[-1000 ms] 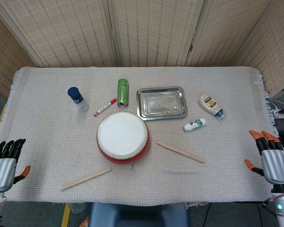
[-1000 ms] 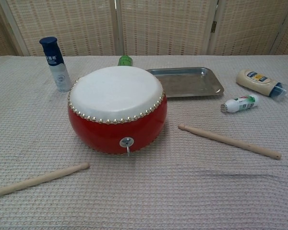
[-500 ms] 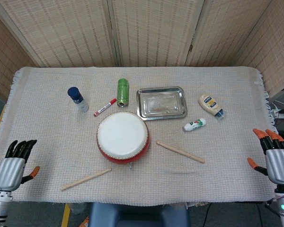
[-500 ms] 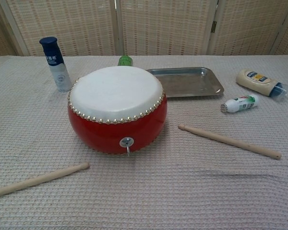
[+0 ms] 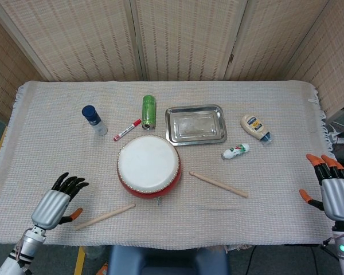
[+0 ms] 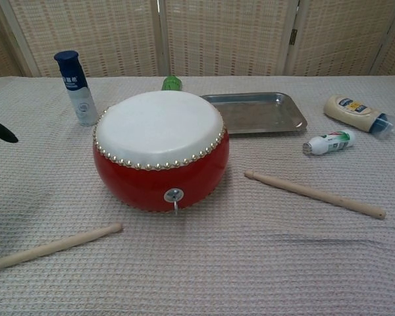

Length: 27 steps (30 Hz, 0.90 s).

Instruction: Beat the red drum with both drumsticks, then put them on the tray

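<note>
Over tablecloth (image 5: pixel 46 132), left hand (image 5: pixel 56 202), fingers spread, has neared left drumstick (image 5: pixel 104 217).

My left hand (image 5: pixel 56 203): over near-left of table (image 5: pixel 275 137), fingers (image 5: pixel 69 183) apart & stretched fwd, holding nothing. My right hand (image 5: pixel 334 192): off table's right edge, fingers (image 5: pixel 327 163) up & spread, empty. Chest view: only a dark left fingertip at frame edge.
</note>
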Each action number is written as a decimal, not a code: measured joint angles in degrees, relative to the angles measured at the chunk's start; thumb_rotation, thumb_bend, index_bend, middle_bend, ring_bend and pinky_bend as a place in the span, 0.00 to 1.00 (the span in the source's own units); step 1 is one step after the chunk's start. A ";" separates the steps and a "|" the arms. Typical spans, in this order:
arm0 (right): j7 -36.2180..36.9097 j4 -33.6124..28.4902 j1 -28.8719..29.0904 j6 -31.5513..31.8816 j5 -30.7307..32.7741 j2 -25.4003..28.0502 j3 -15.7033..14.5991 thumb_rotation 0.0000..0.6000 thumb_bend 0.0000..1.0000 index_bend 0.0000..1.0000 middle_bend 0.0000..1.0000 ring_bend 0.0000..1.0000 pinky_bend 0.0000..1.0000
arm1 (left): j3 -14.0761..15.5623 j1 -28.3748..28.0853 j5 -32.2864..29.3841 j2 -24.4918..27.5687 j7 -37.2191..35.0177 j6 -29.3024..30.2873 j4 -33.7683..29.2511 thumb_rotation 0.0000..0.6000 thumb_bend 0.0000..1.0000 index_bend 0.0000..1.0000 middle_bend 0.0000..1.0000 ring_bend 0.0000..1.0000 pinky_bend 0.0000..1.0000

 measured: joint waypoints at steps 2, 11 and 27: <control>0.04 0.05 -0.02 0.00 0.10 0.01 0.02 1.00 0.11 0.14 0.17 0.09 0.18 | 0.13 -0.89 -0.28 -0.87 0.59 -1.72 -0.85 1.00 0.32 0.33 0.18 0.14 0.06; 0.55 0.51 0.18 -0.48 0.44 0.13 0.10 1.00 0.11 0.14 0.17 0.09 0.18 | -0.16 -4.40 -4.76 -4.27 6.08 -8.71 -3.79 1.00 0.31 0.31 0.20 0.15 0.07; 1.56 0.46 0.23 -1.00 0.85 0.92 0.11 1.00 0.11 0.14 0.17 0.09 0.18 | -0.58 -6.17 -16.16 -13.39 20.39 -11.40 -3.60 1.00 0.31 0.31 0.21 0.17 0.10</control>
